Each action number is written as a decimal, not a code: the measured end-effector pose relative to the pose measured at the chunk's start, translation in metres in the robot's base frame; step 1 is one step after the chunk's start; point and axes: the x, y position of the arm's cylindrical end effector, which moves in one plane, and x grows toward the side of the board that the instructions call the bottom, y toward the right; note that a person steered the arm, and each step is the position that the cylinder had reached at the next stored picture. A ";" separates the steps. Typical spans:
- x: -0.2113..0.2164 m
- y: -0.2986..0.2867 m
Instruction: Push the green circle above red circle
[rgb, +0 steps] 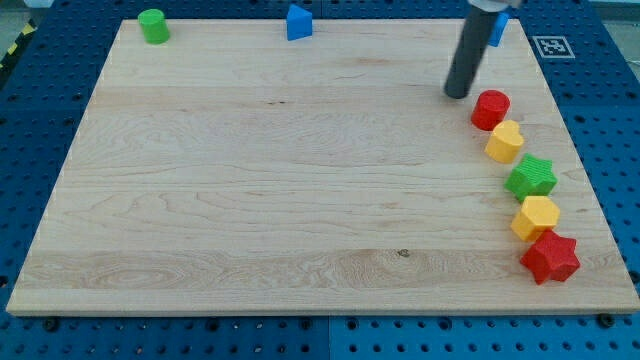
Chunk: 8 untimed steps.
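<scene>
- Plainly, the green circle (153, 25) sits at the board's top-left corner in the view, alone and well apart from every other block.
- The red circle (490, 109) lies far across the board at the view's right, heading a curved line of blocks along the right edge.
- My tip (458, 94) rests on the wooden board (280, 200) just to the left of the red circle and slightly above it; it is a bare rod, holds nothing and touches no block that I can see.
- From my tip the green circle lies far to the view's left and a little toward the top, so I judge the tip must cross the board and get to the circle's left side before pushing it rightward.
- Below the red circle run a yellow block (505, 141), a green star (531, 177), another yellow block (536, 217) and a red star (550, 258).
- A blue block (298, 22) stands at the top edge between the two circles, near the likely path; another blue block (498, 28) is partly hidden behind the rod.
</scene>
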 end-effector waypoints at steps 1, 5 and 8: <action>0.000 -0.114; -0.076 -0.456; -0.140 -0.455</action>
